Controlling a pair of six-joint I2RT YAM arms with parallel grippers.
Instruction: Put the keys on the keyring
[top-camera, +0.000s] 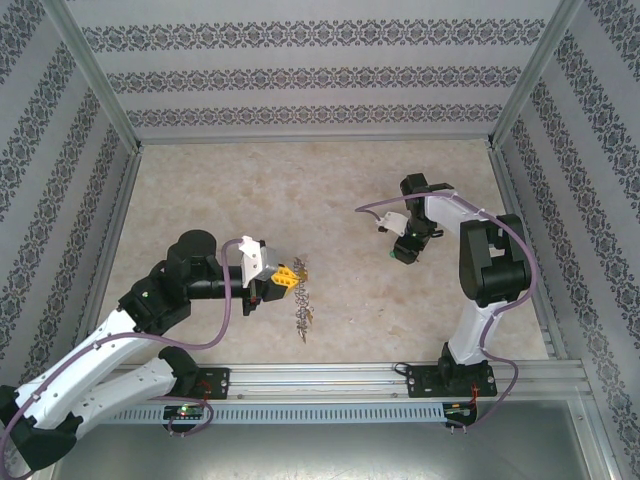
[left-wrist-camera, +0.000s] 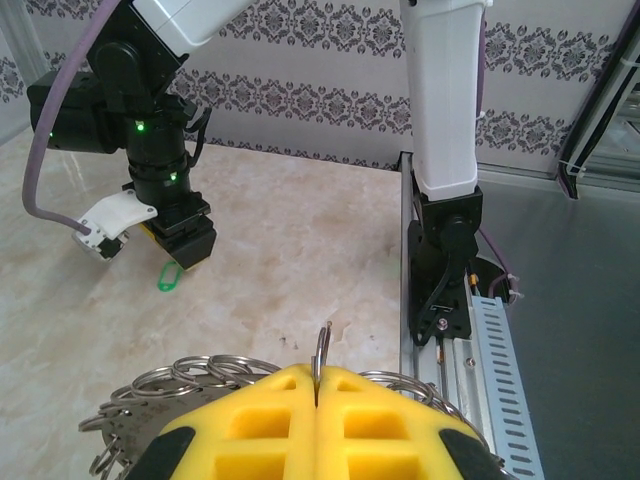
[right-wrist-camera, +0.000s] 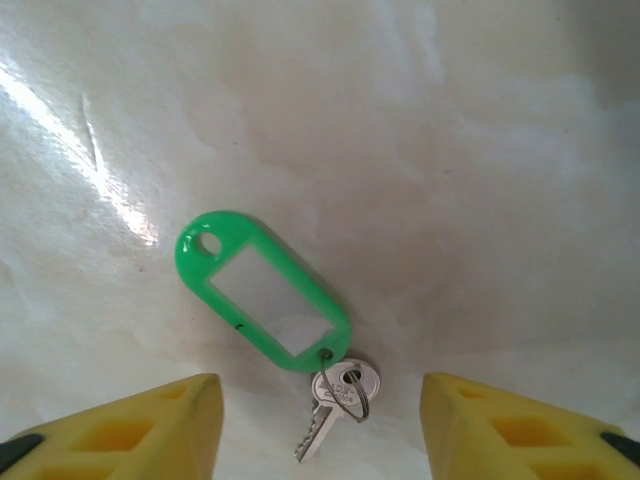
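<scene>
I see a beige marbled tabletop (top-camera: 300, 180) w/ walls (top-camera: 310, 75) on three sides: white, horiz. bands of dark damask print. Alu. posts (top-camera: 95, 75) at rear corners. Slotted rail (top-camera: 320, 375) along near edge. Glare streak (right-wrist-camera: 120, 200) on surface.

Open tabletop (right-wrist-camera: 480, 150) surrounds the green-tagged key (right-wrist-camera: 270, 300) — walls (top-camera: 300, 70) well off.

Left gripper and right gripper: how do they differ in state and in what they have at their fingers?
The left gripper is shut, while the right gripper stands open. The left gripper pinches the thin wire of the keyring between its fingers. The right gripper holds nothing: its fingers stand either side of the green-tagged key, which lies flat on the table. Both have yellow fingers.
</scene>
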